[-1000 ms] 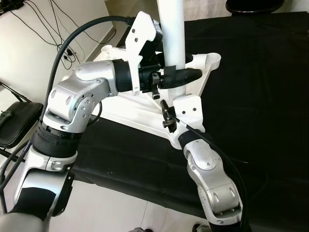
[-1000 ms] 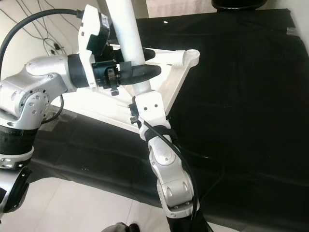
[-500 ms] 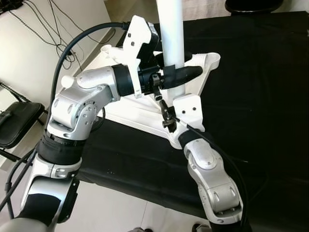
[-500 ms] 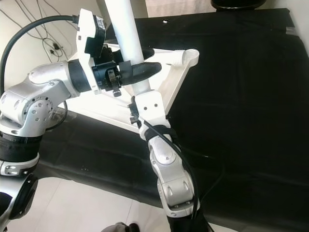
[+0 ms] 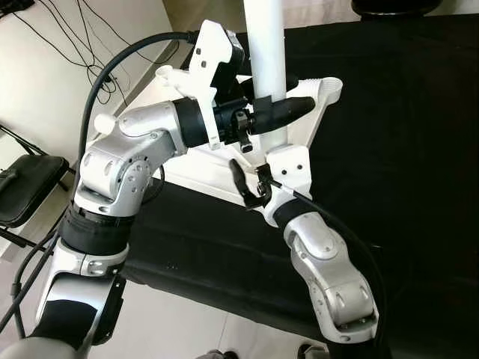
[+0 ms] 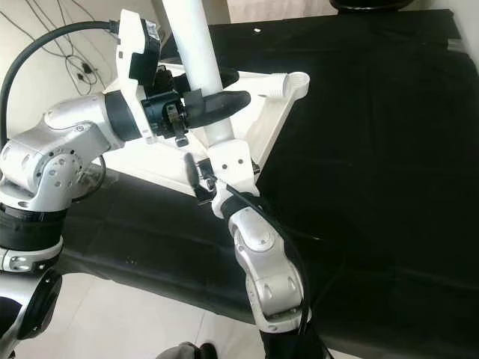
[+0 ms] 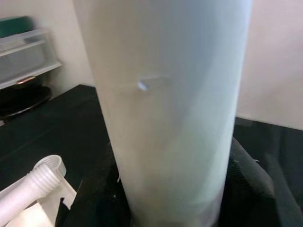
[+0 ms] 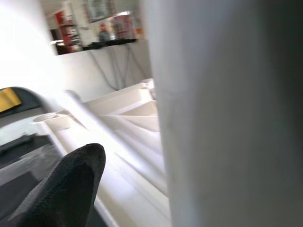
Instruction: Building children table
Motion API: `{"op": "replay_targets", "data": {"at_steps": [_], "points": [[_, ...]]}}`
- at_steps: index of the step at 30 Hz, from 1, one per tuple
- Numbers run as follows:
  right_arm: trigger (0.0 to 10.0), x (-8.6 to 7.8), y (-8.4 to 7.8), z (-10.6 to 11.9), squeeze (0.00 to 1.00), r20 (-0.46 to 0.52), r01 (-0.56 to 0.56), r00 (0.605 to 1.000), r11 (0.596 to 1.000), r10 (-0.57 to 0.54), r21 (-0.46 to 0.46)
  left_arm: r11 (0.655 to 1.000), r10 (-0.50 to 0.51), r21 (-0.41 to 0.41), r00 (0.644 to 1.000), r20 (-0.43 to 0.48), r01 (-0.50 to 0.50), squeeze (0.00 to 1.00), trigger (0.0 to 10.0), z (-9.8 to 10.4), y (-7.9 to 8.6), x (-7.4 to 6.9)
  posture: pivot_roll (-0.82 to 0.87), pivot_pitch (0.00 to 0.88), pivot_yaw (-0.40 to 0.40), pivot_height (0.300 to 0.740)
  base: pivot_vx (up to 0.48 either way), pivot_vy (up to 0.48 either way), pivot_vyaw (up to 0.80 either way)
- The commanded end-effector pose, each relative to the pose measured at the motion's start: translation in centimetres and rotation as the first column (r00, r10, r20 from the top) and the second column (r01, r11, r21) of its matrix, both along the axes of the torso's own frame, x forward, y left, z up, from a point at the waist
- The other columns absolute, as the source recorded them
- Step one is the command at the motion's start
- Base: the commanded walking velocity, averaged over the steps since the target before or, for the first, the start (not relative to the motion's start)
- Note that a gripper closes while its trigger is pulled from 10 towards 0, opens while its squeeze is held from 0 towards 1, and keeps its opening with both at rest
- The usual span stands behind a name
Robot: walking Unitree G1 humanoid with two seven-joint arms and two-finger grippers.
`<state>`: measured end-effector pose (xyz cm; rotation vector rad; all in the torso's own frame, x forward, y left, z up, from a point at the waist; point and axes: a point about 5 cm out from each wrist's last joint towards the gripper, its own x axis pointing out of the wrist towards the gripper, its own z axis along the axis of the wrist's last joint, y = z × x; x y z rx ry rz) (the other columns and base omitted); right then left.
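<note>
A white table top (image 5: 196, 170) lies upside down on a black cloth (image 5: 404, 149). A white tube leg (image 5: 266, 52) stands upright on it near one corner. My left gripper (image 5: 283, 106) reaches in from the left and is shut on this leg; in the left wrist view its black fingers (image 7: 94, 189) hug the tube (image 7: 165, 118). My right gripper (image 5: 250, 178) sits low at the leg's foot, open, with one finger (image 5: 238, 179) spread out to the left. That finger (image 8: 66, 189) stands apart from the tube (image 8: 213, 118) in the right wrist view.
A ribbed threaded socket (image 5: 323, 90) juts from the table top's far corner. Left of the cloth are a black folding chair (image 5: 22, 187) and loose cables (image 5: 67, 37) against the pale wall. A dark round object (image 5: 389, 6) sits at the cloth's far edge.
My right gripper has opened: one finger has swung out to the left, away from the leg's foot. My left gripper keeps its hold on the leg.
</note>
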<state>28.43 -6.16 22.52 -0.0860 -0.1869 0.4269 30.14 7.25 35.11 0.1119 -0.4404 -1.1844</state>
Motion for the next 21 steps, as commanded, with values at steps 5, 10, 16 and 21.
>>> {"op": "replay_targets", "data": {"at_steps": [5,10,16,21], "points": [[10.0,2.2,-0.1,1.0,0.00,-0.054,-0.242,0.970,0.968,0.239,-0.064,1.000,-0.016,-0.010,0.999,0.045,0.017,0.00,10.0,0.8,-0.3,-0.6,0.05,0.187,0.151,0.740,0.000,0.000,0.00],[10.0,4.3,-1.5,2.3,0.00,-0.043,-0.306,0.952,0.932,0.304,-0.195,1.000,-0.016,-0.022,0.999,0.045,0.017,0.00,10.0,0.9,-0.4,-0.6,0.05,0.188,0.143,0.740,0.000,0.000,0.00],[10.0,5.9,-2.0,2.0,0.00,-0.112,-0.413,0.910,0.862,0.398,-0.292,0.999,-0.017,-0.045,0.999,0.043,0.019,0.00,10.0,1.0,-0.5,-0.7,0.04,0.193,0.132,0.740,0.000,0.000,0.00],[10.0,6.7,-2.0,2.0,0.00,-0.158,-0.494,0.870,0.827,0.468,-0.270,0.998,-0.020,-0.055,0.999,0.042,0.022,0.00,10.0,1.1,-0.7,-0.9,0.04,0.198,0.129,0.740,0.000,0.000,0.00]]}}
